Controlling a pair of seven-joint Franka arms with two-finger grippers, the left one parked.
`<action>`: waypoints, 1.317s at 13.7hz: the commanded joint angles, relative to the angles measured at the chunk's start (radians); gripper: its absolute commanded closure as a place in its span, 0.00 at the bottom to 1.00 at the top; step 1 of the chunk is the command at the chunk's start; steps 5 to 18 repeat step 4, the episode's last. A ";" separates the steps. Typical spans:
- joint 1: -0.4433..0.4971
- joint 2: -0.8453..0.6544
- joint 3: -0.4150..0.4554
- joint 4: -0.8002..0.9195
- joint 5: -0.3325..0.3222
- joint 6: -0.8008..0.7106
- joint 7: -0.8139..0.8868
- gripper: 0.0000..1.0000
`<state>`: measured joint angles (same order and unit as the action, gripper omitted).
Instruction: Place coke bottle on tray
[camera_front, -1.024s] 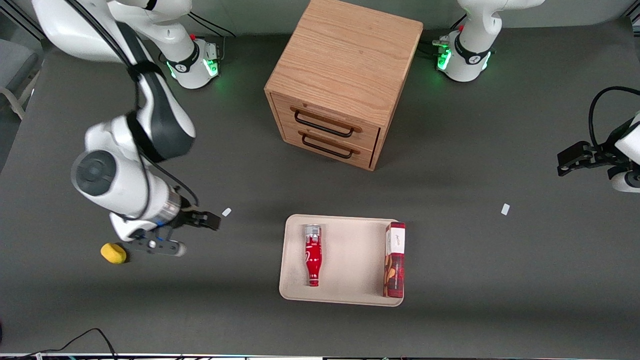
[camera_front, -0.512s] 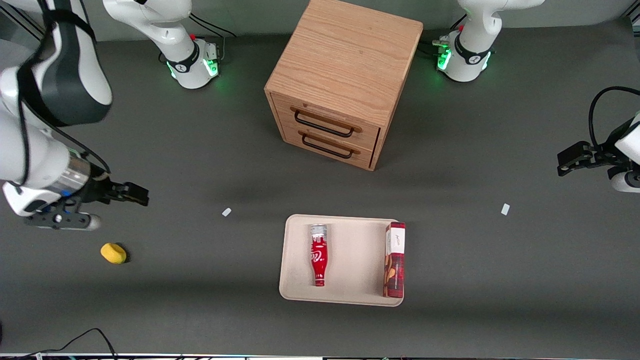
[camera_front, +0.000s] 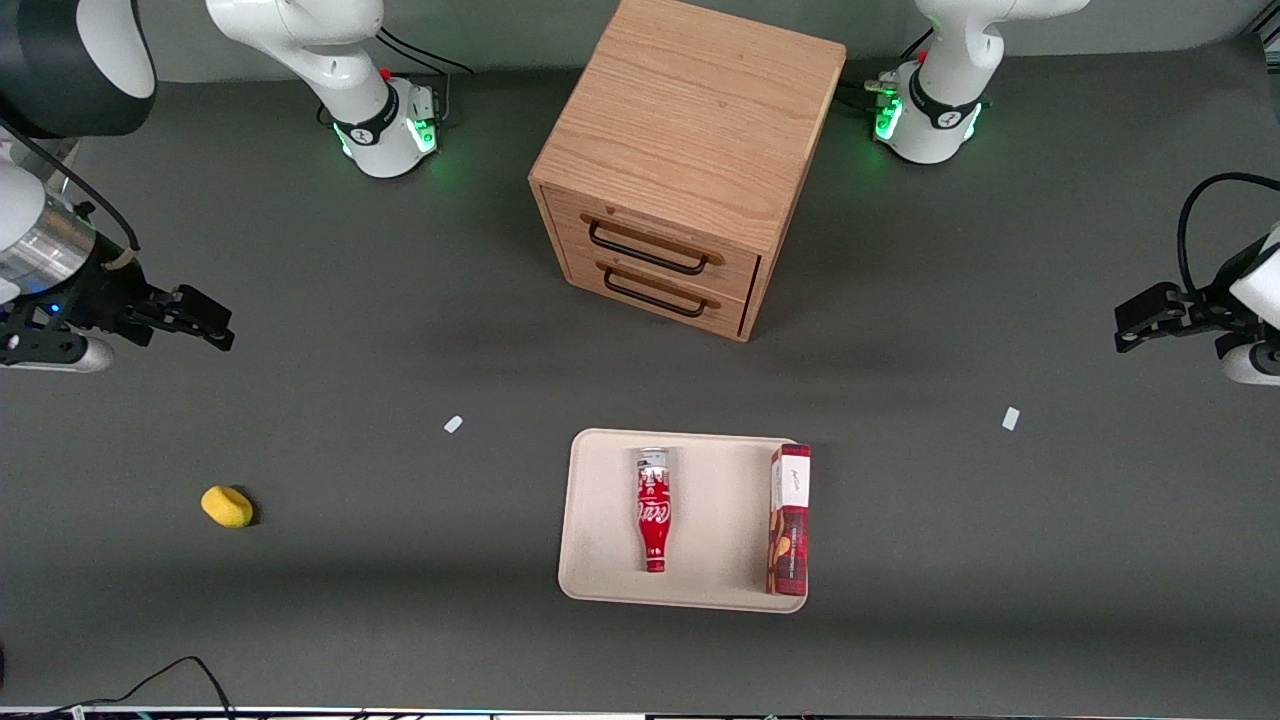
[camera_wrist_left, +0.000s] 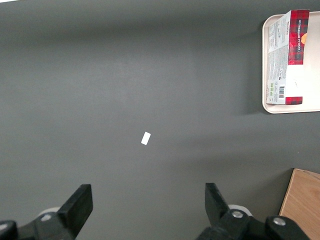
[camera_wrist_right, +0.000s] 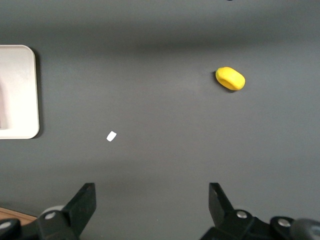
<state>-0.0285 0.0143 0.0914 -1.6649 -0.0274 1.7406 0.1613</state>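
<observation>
Front view: takes in the whole grey table (camera_front: 400, 620). On the beige tray (camera_front: 700, 590), two things lying flat and apart: the coke bottle (camera_front: 654, 510), silver base end pointing toward the wooden drawer cabinet (camera_front: 680, 160) and red cap toward the camera, and a red-and-white box (camera_front: 790, 520) along the rim at the parked arm's end. Both cabinet drawers shut. At the working arm's end of the table, the gripper (camera_front: 205, 325) raised above bare table, well apart from tray and bottle, holding nothing. Nearer the camera than the gripper, a small yellow object (camera_front: 227, 506); between it and the tray, a scrap of white tape (camera_front: 453, 424); a second scrap (camera_front: 1010, 418) toward the parked arm's end.

Right wrist view: shows what the front view leaves unclear, namely the gripper (camera_wrist_right: 152, 202) spread wide, fingers (camera_wrist_right: 82, 202) far apart with only table between them. Also the yellow object (camera_wrist_right: 230, 78), the tape scrap (camera_wrist_right: 111, 135) and two rounded corners of the tray (camera_wrist_right: 27, 127); no bottle.

Left wrist view: shows only the tray's (camera_wrist_left: 267, 107) end with the box (camera_wrist_left: 287, 57) on it, printed label and barcode up, plus the second tape scrap (camera_wrist_left: 145, 138) and a cabinet corner (camera_wrist_left: 302, 205). Bottle out of frame.
</observation>
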 joint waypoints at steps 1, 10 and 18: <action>-0.008 -0.024 -0.005 -0.023 0.059 -0.013 -0.029 0.00; 0.001 -0.020 -0.005 -0.019 0.060 -0.015 -0.016 0.00; 0.001 -0.020 -0.005 -0.019 0.060 -0.015 -0.016 0.00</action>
